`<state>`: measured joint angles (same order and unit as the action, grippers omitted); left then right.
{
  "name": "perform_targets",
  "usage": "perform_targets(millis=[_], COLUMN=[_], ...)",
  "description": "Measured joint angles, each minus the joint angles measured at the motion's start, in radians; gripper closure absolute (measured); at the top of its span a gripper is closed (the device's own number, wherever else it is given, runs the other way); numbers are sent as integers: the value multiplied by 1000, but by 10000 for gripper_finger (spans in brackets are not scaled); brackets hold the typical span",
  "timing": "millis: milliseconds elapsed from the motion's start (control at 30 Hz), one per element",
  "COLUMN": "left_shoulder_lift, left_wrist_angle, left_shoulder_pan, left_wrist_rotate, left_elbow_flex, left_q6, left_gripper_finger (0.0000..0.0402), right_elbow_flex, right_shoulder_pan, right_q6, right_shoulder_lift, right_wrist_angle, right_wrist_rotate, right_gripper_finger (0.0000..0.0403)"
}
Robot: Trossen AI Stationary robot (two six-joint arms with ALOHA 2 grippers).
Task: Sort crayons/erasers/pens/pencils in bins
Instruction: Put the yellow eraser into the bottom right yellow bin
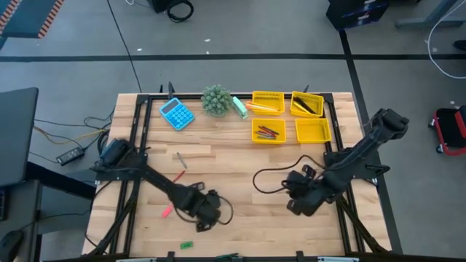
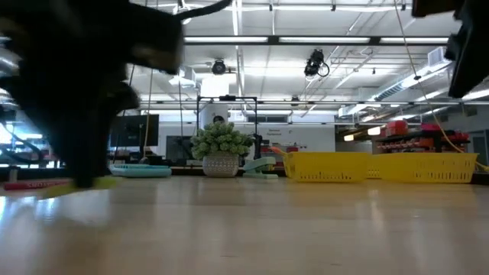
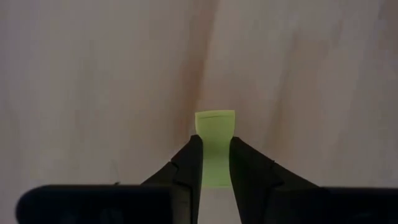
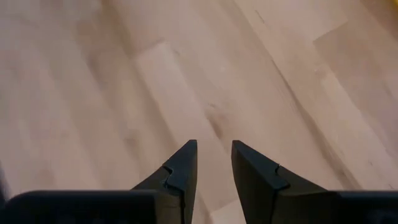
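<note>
Pale wood table (image 1: 240, 167) — smooth, matt planks — under glossy yellow plastic bins (image 1: 312, 131).

High view looks straight down on the pale wooden plank surface (image 1: 233, 156); low view looks level across it; wrist views hover close above its planks.

Yellow-green eraser (image 3: 215, 134), four bright yellow bins (image 1: 268, 102), blue calculator (image 1: 177, 113).

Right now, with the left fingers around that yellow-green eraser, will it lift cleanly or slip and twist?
The eraser is a small flat-sided block seated squarely between the left gripper fingers, so it probably won't roll or twist. It looks light and likely rubbery, so slipping seems unlikely. Only part sits between the fingers; lift gently.
</note>
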<state>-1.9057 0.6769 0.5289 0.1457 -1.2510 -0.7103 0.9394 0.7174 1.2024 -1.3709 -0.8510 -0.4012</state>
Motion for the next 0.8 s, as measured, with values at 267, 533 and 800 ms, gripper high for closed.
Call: perform_targets(millis=[267,533,800], left_shoulder_lift=[1,2,2], left_wrist_angle=[-361,-690,-846], left_shoulder_pan=[-188,-360,-565], left_wrist_rotate=[49,-194,-580], left_elbow_flex=[0,-1,-1], left_q6=[388,656,667], left_gripper_finger=[328,326,328], right_elbow_flex=[0,0,0], right_shoulder_pan=[162,239,133], right_q6=[13,-127,-624], right_shoulder_lift=[144,223,218], right_wrist_angle=[-19,-16,1], right_wrist_rotate=[-388,-534,-619], right_gripper_finger=[297,297,297])
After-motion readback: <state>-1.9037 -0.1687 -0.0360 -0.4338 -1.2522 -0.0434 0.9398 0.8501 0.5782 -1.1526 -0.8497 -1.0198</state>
